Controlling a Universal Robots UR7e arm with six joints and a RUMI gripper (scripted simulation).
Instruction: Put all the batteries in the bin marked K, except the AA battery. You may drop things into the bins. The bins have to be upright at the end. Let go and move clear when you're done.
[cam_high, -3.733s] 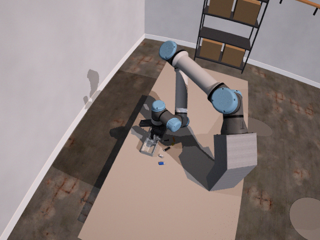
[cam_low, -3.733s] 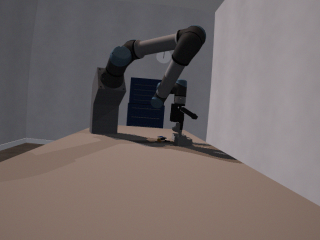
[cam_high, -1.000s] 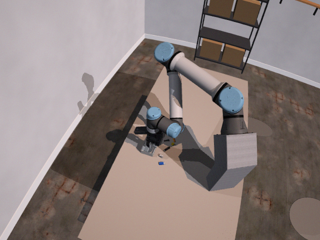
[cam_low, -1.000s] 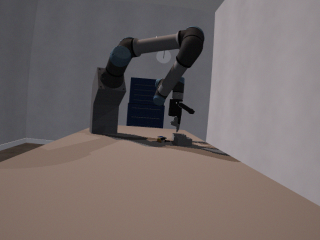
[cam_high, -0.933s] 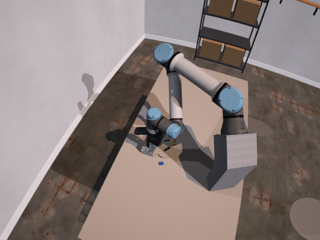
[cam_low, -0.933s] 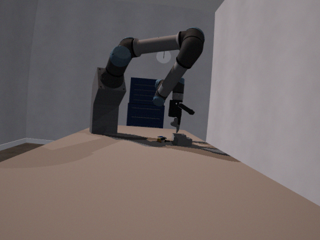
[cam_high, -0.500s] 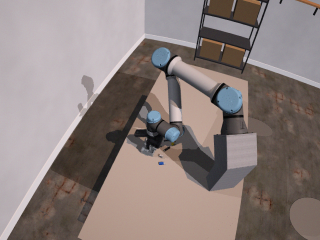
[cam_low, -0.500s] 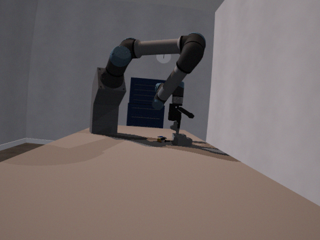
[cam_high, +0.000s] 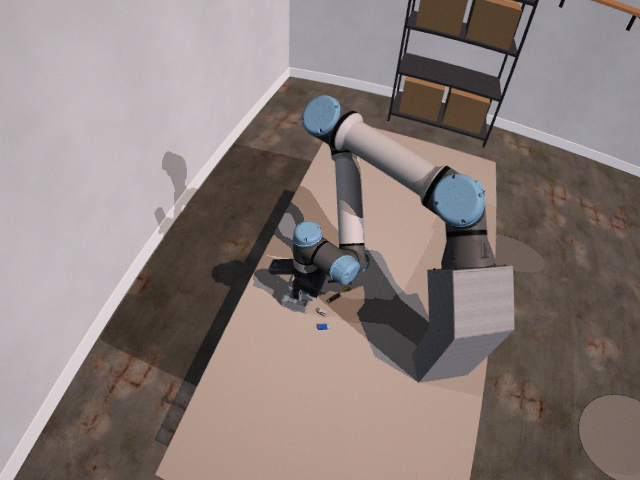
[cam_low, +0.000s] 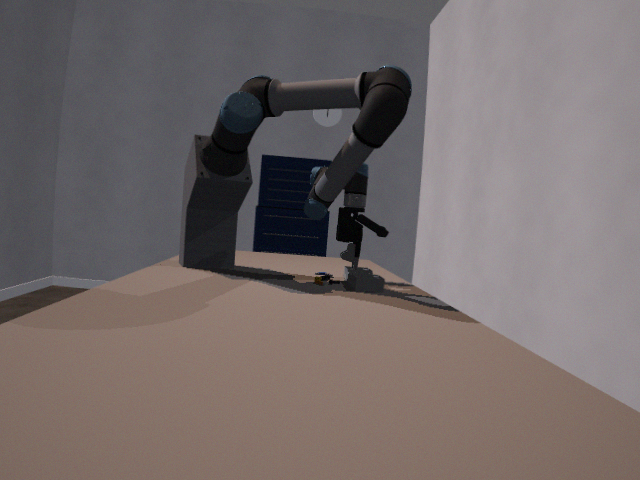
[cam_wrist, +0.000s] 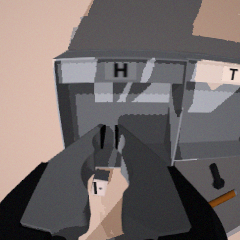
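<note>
In the wrist view, the bin marked H (cam_wrist: 67, 100) is sitting upright at the left. The gripper (cam_wrist: 109, 136) is hanging over its near edge, its fingers pressed almost together and apparently pinching nothing. A small white tag with a dark stroke is showing low between them, and I cannot tell what it is. To the right, the bin marked T (cam_wrist: 200, 107) is standing against H. A black bolt-like piece (cam_wrist: 215, 175) and an orange stick (cam_wrist: 221, 200) are lying on the table (cam_wrist: 30, 75) before it.

No letter K is showing in any view, so where that bin stands cannot be told. From above, a small pale cell (cam_high: 321, 311) and a blue cell (cam_high: 323, 326), probably batteries, are lying loose just right of the bins, with a dark stick (cam_high: 333, 297) beside them. Judging by that, the sorting is barely beginning: nothing is showing inside H, and the loose cells are awaiting collection.
</note>
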